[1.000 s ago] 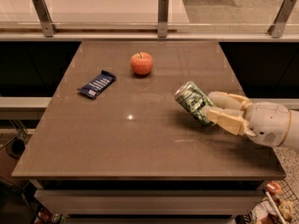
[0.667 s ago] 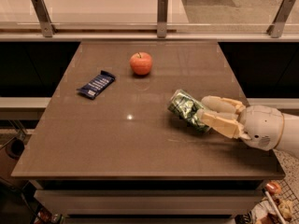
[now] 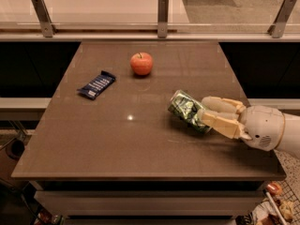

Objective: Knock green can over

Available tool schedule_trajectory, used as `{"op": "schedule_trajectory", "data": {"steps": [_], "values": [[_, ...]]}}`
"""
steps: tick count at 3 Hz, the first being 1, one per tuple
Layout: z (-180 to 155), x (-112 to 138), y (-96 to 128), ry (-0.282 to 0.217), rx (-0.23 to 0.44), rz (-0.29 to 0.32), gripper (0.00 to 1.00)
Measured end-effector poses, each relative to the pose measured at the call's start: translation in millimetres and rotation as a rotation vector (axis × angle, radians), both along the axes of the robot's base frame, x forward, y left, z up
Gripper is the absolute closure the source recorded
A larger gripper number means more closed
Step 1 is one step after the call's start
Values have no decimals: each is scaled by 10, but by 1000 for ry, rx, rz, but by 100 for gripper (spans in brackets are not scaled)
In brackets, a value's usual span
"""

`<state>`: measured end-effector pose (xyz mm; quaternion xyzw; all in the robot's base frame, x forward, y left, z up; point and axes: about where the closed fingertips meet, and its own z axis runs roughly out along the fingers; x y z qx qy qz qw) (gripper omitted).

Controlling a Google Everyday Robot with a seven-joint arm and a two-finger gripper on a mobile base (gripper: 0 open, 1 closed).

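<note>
Shows the green can (image 3: pixel 186 108) tipped further over than a second ago and shoved a little left, toward the near edge of the worktop (image 3: pixel 93 149). Places it on the right-hand half, well apart from the apple (image 3: pixel 141 63) and the dark snack bar (image 3: pixel 96 86). Brings the hand (image 3: pixel 205 115) in from the right edge, low over the surface, with its fingers (image 3: pixel 224 103) spread apart, one on either side of the can's bottom end and touching it, not closed together. Runs the can's long axis from upper left to lower right, close to flat. Points the silver top up and left, away from the hand, with the bottom tucked between the fingertips. Looks as good as done, judging by the lean: no longer standing, and needing at most a last nudge or a let-go to rest fully on its side.
</note>
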<state>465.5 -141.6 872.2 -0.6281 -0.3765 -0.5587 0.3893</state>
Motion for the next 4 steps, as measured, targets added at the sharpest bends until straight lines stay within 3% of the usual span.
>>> {"op": "schedule_trajectory", "data": {"steps": [3,4], "values": [[11,-2,67,49,20,9,13],[14,-3,88,61,25,12,0]]}}
